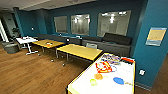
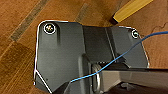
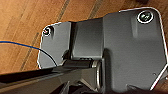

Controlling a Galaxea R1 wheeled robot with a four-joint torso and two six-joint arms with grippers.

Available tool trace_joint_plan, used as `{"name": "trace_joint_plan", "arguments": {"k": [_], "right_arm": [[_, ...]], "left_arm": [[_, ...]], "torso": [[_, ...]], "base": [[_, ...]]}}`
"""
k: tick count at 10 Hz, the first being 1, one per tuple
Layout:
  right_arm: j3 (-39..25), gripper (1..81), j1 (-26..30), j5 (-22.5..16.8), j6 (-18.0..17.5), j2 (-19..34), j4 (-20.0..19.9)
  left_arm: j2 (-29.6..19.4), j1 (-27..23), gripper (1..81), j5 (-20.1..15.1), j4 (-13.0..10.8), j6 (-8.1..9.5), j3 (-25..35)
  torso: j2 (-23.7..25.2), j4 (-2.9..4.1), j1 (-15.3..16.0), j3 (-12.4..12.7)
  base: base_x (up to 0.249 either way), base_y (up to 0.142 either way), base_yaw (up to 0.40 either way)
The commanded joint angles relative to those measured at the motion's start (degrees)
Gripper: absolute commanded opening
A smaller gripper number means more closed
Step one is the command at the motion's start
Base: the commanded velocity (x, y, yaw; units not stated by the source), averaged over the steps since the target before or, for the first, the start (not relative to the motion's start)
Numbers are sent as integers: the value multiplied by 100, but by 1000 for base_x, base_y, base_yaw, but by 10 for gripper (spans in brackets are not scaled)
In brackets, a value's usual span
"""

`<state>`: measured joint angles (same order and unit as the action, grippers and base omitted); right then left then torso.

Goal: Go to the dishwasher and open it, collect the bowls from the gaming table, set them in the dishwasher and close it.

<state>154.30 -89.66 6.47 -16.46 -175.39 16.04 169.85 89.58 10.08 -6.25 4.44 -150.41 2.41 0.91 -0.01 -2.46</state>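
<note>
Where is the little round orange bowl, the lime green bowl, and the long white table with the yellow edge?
small round orange bowl [image 1: 98,76], head view, middle of the bowl.
small round lime green bowl [image 1: 93,82], head view, middle of the bowl.
long white table with yellow edge [image 1: 110,87], head view, bare white top.

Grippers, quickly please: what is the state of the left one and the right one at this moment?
Left gripper: cannot be told; the fingers cannot be made out in the left wrist view.
Right gripper: cannot be told, for the same reason in the right wrist view.

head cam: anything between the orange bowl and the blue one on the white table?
No: bare white top between orange bowl and blue one, head view.
</note>
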Motion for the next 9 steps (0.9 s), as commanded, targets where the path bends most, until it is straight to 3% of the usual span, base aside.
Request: {"name": "trace_joint_plan", "arguments": {"k": [1,9], "right_arm": [[-41,811,277,-225,20,-34,-49],[-50,811,295,-234,20,-34,13]], "left_arm": [[-21,-252,811,-261,-25,-13,29],[-12,-260,811,-261,-8,-13,29]], "torso": [[0,0,1,0],[0,0,1,0]], "base": [[0,0,-377],[0,0,-377]]}}
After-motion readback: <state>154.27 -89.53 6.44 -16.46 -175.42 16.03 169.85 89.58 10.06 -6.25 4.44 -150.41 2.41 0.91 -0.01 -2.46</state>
